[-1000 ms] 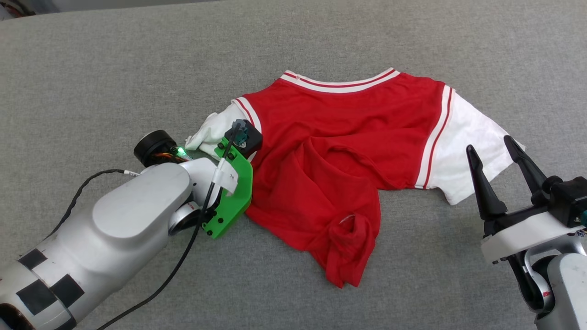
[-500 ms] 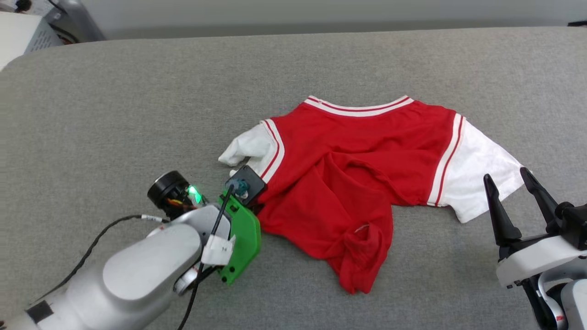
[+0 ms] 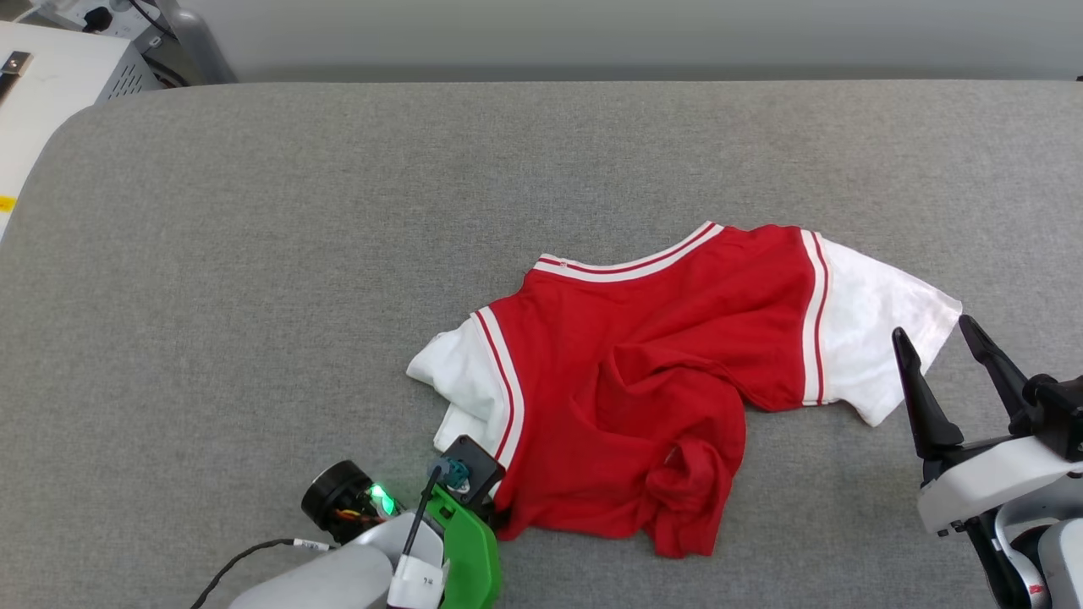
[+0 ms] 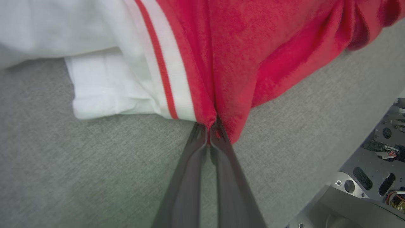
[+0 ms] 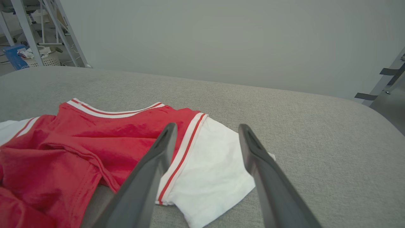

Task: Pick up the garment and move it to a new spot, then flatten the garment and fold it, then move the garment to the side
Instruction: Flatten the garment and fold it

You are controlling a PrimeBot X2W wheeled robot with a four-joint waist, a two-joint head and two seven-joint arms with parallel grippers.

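I see the garment lying rumpled on the grey table, neckline toward the far edge and its lower part bunched up. My left tool is pinched tight on the red edge just beside the striped seam of one white sleeve. My right tool stands wide near the other sleeve, holding nothing.

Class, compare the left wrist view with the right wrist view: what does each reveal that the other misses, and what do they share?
Left wrist view: the left end effector shut on the red edge of the garment beside a striped sleeve seam. Right wrist view: the right end effector open, facing the other white sleeve, plus the striped neckline. Shared: red fabric on the grey surface.
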